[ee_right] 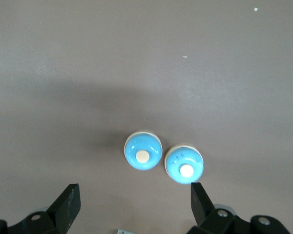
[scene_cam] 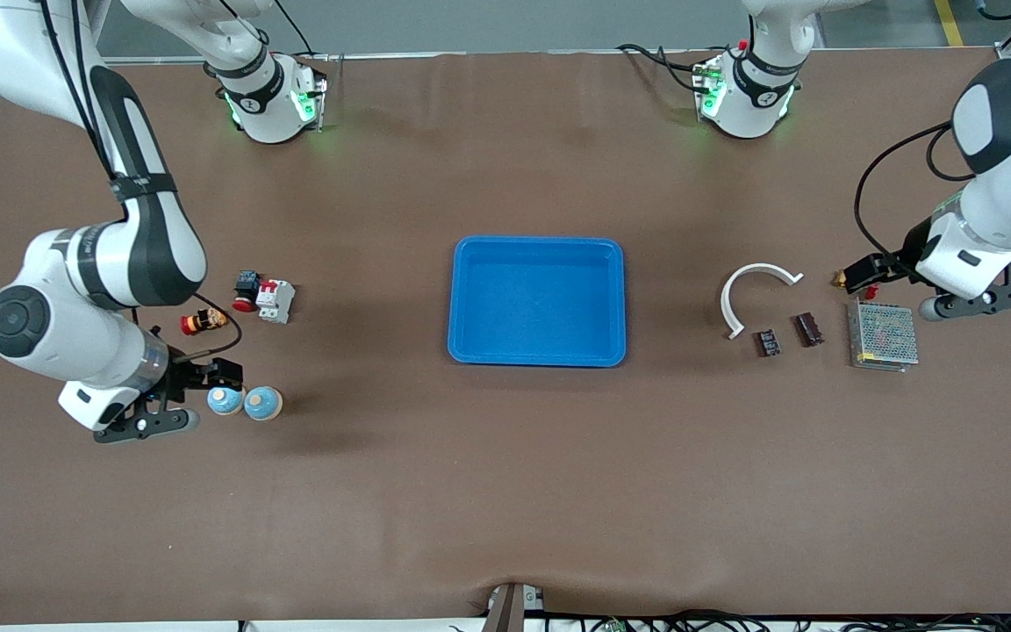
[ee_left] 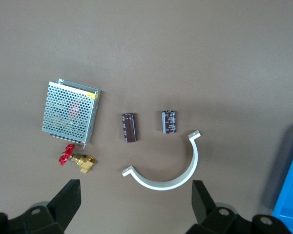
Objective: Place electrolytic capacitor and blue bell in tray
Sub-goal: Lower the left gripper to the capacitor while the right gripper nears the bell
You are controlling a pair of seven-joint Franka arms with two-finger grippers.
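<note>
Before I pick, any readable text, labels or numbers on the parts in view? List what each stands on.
No text can be read in any view.
Capacitors: pale print on the sleeves, too small to read.
Power supply: yellow label at one corner, blurred.
Breaker: no legible marking.
Blue bells: faint marks on one top, unreadable.
Tray: no text.
</note>
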